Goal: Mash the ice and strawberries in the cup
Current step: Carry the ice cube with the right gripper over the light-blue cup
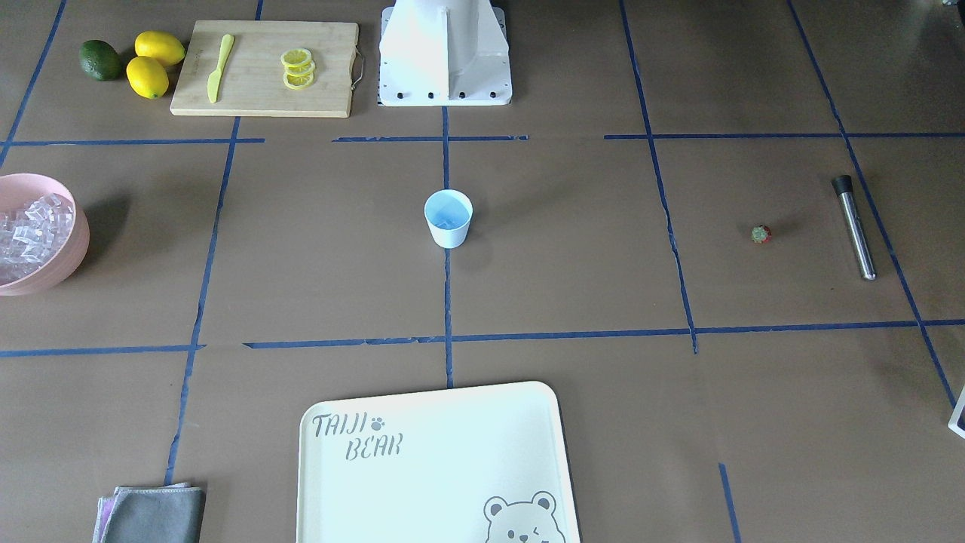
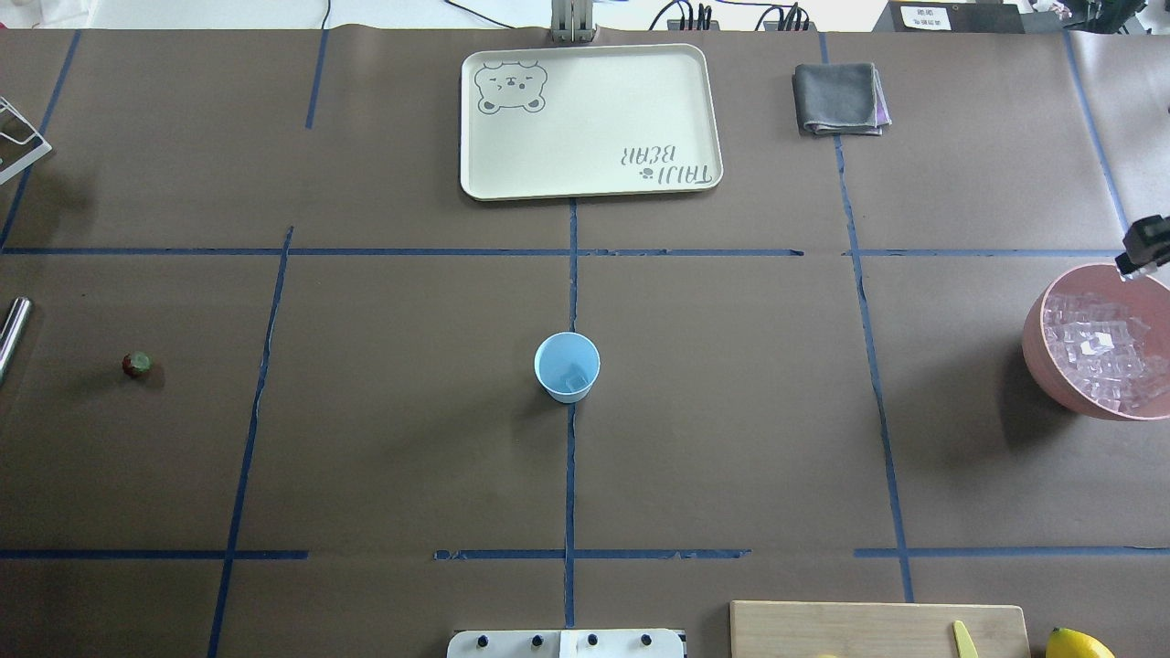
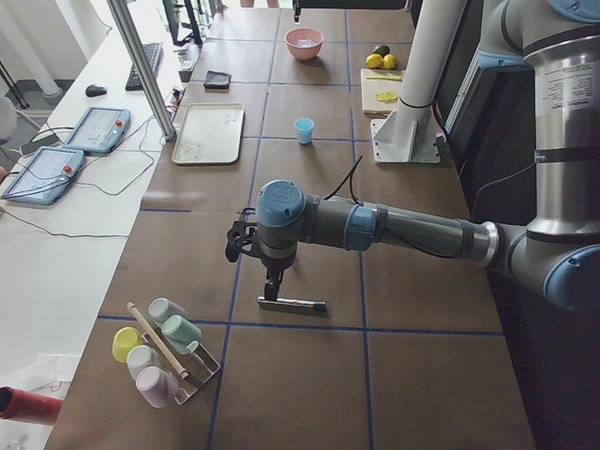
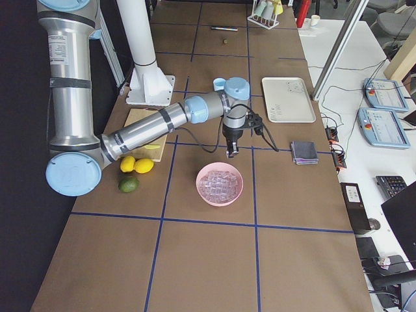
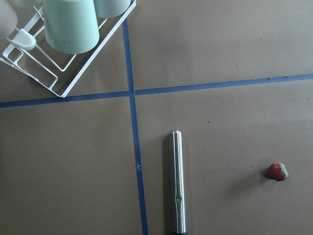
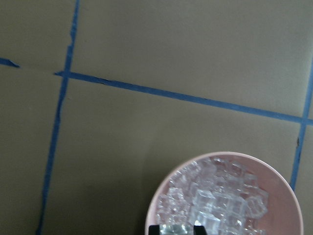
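The light blue cup [image 1: 448, 219] [image 2: 567, 366] stands upright at the table's centre with one clear ice cube [image 2: 574, 376] inside. More ice [image 6: 215, 200] [image 2: 1101, 352] fills the pink bowl [image 1: 71, 249] [image 4: 220, 184]. My right gripper [image 6: 176, 229] [image 2: 1132, 267] [image 4: 230, 153] hovers over the bowl's rim, its two dark fingertips [image 6: 155, 229] close together with a glassy cube between them. The strawberry [image 1: 761, 234] [image 2: 137, 365] [image 5: 277, 172] lies alone on the table. My left gripper [image 3: 273, 284] hangs above a steel muddler [image 3: 292, 303] [image 5: 177, 181]; whether it is open or shut I cannot tell.
A cream tray [image 2: 590, 187] and a grey cloth [image 2: 839, 98] lie across the table from the robot. A cutting board [image 1: 264, 68] holds lemon slices and a yellow knife, with lemons [image 1: 154, 64] and a lime beside it. A cup rack [image 5: 63, 49] stands beyond the muddler.
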Action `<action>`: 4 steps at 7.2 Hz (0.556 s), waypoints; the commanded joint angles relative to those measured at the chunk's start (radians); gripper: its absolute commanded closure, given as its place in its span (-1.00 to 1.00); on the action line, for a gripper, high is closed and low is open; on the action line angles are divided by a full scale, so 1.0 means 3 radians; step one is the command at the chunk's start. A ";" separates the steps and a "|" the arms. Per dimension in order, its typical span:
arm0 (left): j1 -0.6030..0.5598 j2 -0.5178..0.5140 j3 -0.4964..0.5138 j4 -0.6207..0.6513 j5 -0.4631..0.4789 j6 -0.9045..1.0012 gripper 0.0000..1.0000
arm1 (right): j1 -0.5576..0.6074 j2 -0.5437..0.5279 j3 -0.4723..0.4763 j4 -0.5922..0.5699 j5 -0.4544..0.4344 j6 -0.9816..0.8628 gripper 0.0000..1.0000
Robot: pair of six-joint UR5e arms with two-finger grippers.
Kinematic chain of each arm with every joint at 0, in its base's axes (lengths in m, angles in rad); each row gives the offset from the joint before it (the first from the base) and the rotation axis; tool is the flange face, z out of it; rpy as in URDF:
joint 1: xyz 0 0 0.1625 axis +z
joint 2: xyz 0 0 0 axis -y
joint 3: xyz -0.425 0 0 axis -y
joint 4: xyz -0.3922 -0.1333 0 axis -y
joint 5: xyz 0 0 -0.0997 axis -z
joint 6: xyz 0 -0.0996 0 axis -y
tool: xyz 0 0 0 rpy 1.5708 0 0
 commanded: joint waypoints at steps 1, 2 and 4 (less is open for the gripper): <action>0.0005 0.0034 -0.0003 0.0001 0.0000 0.0000 -1.00 | -0.0316 0.0860 -0.0043 -0.0425 0.0135 0.0718 1.00; 0.0005 0.0034 0.0002 0.0001 0.0000 -0.0005 -1.00 | -0.0672 0.1188 -0.0098 -0.0405 0.0105 0.1407 1.00; 0.0010 0.0034 0.0002 0.0001 0.0000 -0.0036 -1.00 | -0.1434 0.1822 -0.0292 -0.0395 -0.0347 0.2599 1.00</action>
